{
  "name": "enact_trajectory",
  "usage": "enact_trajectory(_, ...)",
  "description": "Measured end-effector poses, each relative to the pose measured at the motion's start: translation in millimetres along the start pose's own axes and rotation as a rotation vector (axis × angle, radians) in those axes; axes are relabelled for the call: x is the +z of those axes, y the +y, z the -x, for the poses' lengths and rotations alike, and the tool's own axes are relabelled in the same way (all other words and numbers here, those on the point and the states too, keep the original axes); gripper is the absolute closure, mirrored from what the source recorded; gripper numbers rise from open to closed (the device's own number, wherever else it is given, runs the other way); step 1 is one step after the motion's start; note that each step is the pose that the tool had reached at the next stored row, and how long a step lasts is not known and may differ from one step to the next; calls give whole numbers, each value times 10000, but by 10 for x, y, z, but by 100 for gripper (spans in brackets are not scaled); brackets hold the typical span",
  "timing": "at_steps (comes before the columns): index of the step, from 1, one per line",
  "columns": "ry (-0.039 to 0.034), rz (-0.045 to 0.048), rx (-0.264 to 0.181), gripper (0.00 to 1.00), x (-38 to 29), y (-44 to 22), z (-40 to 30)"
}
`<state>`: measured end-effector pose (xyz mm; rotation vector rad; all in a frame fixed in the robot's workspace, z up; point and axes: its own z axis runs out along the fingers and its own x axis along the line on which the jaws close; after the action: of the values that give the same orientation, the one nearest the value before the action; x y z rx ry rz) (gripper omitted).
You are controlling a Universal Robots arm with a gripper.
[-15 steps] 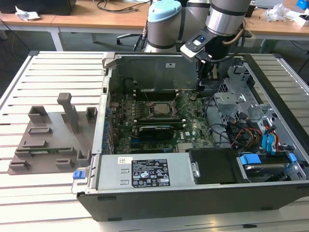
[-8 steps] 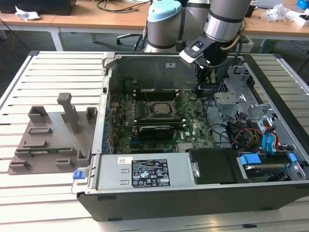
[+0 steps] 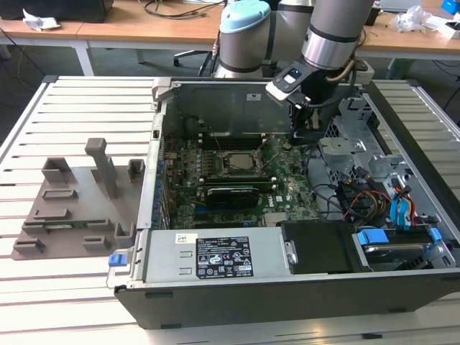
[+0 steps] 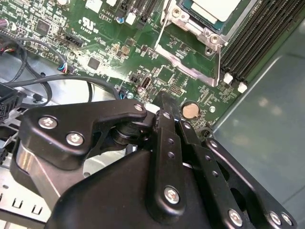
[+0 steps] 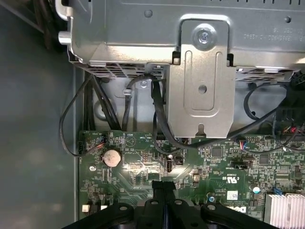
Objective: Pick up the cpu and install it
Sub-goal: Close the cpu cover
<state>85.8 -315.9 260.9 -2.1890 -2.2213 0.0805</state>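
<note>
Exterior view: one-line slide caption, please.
End effector, shut, low over the motherboard inside the open computer case, to the exterior view's right of the seated cpu.

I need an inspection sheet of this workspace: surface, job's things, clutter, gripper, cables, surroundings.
Surface: white slatted table bearing an open black computer case.
Job's things: small square silvery-white cpu lies in the socket on the green motherboard.
Clutter: large grey plastic tray with upright blocks, on the table at the exterior view's left.
Gripper: black gripper shut, holding nothing, low over the motherboard, apart from the cpu.
Cables: black cables beside a grey metal drive cage; blue and orange cables inside the case.
Surroundings: wooden desks behind.
</note>
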Motion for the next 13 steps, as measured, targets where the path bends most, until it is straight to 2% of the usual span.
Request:
enact_trajectory(2, 1, 0, 4, 89, 35, -5, -1)
enact_trajectory(3, 0, 0, -1, 89, 61, -34, -2)
enact_trajectory(5, 2, 0, -1, 89, 96, -161, -5)
enact_trajectory(7, 28, 1, -1, 89, 104, -249, -6)
enact_trajectory(13, 78, 1, -4, 89, 115, -360, -9)
